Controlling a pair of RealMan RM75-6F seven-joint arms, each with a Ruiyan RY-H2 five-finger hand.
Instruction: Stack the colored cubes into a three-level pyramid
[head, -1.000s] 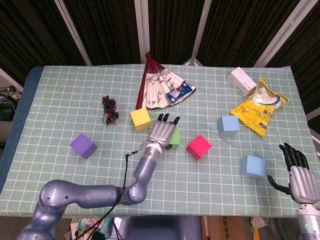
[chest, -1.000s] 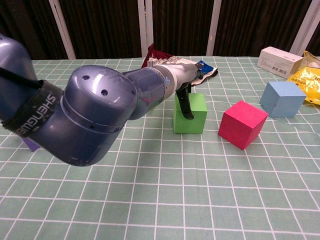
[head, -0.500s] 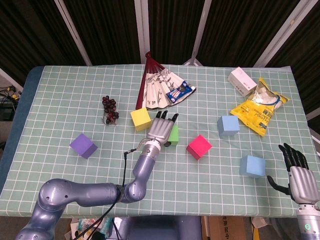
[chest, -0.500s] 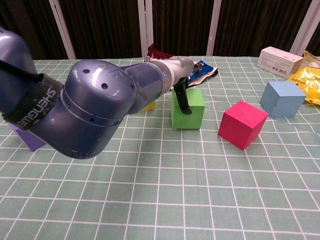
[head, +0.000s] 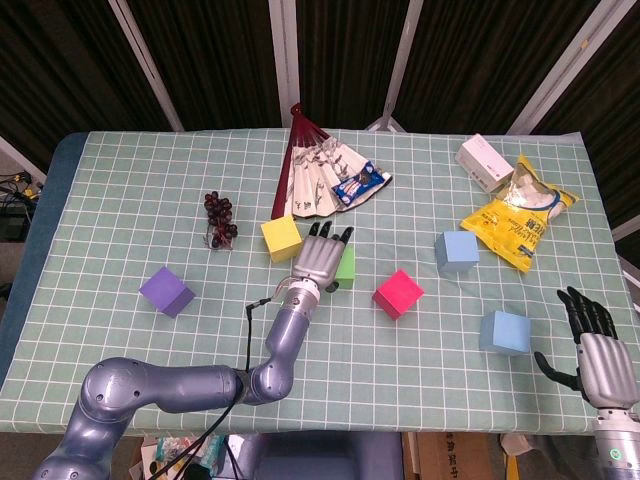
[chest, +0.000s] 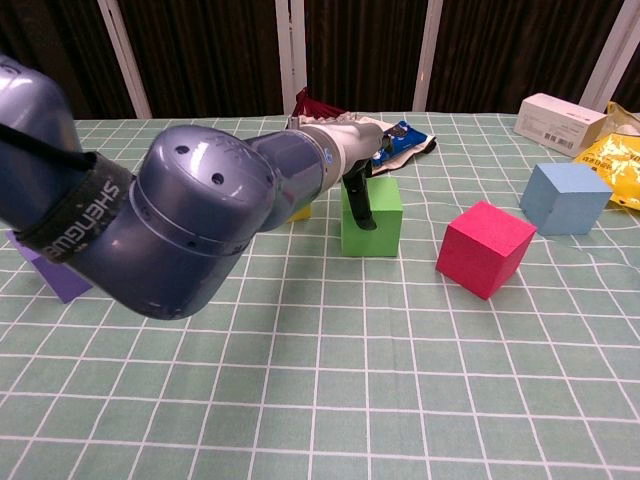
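1. The left robot hand (head: 320, 258) rests over the green cube (chest: 371, 216) — on the counter (head: 150, 200) beside the yellow cube (head: 281, 238).
2. The right robot hand (head: 592, 345) hangs open, holding nothing.
3. The cube looks light and stiff (likely foam) — best taken by opposite flat faces, since the corners may slip.

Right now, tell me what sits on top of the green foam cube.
The left robot hand rests over the green foam cube, one finger running down its front face. The cube's top is partly covered, so any contact there may be hidden.
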